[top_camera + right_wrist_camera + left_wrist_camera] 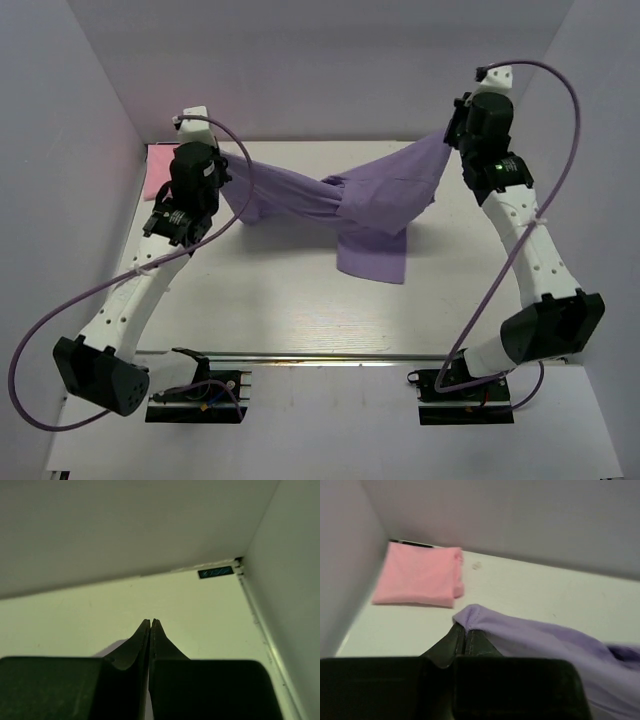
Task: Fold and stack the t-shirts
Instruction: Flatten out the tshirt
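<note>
In the upper left corner of the top view, the pink t-shirt (pixel 157 178) lies folded flat on the worktop (pixel 260 310), tucked against the back and side walls. I judge it is parked there as the base of the stack. Just right of it, the left gripper (pixel 464 630) is clamped on a hemmed edge of the lavender t-shirt (pixel 385 195), and the cloth bunches at its fingertips in the left wrist view. From that pinch the shirt spans the upper middle of the frame to the right gripper (pixel 151 625), whose jaws are pressed together. Its own camera shows barely any cloth, but from above the fabric is drawn up to it, so I take it as gripping the other end. Held at both ends, the garment hangs lifted and stretched, probably to spread it for folding. Its long axis runs left to right, rising slightly toward the upper right. It is twisted near the middle, with one flap drooping onto the worktop at centre-right.
</note>
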You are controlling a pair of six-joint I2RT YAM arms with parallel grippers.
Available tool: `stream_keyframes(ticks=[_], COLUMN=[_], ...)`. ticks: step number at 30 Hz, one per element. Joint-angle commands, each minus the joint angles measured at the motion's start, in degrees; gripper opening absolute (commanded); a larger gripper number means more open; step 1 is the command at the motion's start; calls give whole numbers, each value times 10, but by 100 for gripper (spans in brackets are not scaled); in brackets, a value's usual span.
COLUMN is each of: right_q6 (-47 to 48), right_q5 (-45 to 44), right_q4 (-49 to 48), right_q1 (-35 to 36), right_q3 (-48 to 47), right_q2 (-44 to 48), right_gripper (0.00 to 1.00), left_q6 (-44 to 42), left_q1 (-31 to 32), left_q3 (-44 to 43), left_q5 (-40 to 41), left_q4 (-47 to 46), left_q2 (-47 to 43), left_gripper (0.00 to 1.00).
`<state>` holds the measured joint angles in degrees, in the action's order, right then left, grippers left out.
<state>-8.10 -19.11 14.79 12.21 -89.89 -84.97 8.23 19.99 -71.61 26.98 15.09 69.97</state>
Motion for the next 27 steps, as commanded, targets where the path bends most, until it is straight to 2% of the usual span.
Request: stream_keyframes(ticks=[1,7,15,20,27], right_q6=[26,66,146,156,158], right_q5=[-93,-170,-236,-242,-240], right_q4=[-19,-19,-38,-45,-49], right_q1=[-11,-24,-27,-28,-30], right_q3=[-43,-97,-148,-145,-124], right_q2=[37,87,142,173,159], right_gripper=[0,0,0,0,0], left_q6=[-43,-95,-127,-127,-100], left_q1=[-3,-3,-3,-3,-3], left_q3=[-30,-37,-43,-68,-60], left_q5=[143,229,286,271,246], left_q4=[18,-23,-34,-15,-3], left_q2=[-34,-108,-192,-203,-195], left_gripper=[0,0,0,0,0])
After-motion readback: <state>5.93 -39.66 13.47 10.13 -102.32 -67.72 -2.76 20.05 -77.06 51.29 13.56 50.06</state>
